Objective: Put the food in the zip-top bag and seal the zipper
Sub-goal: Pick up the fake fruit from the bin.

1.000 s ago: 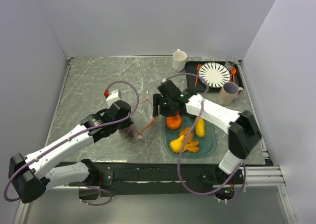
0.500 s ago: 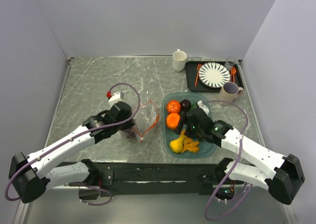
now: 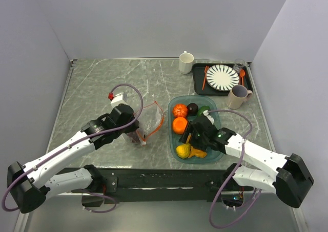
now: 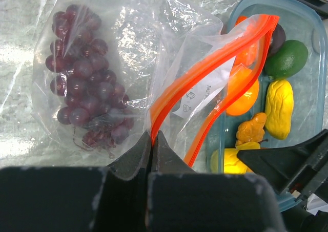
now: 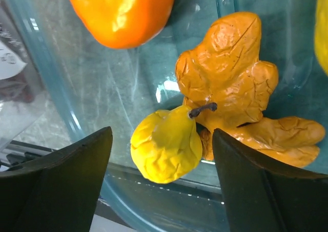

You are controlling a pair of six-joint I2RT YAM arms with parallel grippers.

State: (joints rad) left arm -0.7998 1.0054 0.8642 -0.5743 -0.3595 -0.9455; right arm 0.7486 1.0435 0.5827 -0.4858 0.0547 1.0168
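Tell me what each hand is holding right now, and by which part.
The left hand pinches the zip-top bag by its zipper strip; the right hand, open, holds nothing.

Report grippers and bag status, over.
Left gripper shut on zipper, bag mouth open. Grapes inside. Right gripper open over yellow pear in tray. Nothing in the way.

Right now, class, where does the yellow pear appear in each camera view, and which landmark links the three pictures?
Top external: yellow pear in the teal tray's near-left corner.
Left wrist: pear at bottom right, beside the zipper.
Right wrist: pear at centre, between the open fingers.
Shared landmark: the knobbly orange piece beside it.
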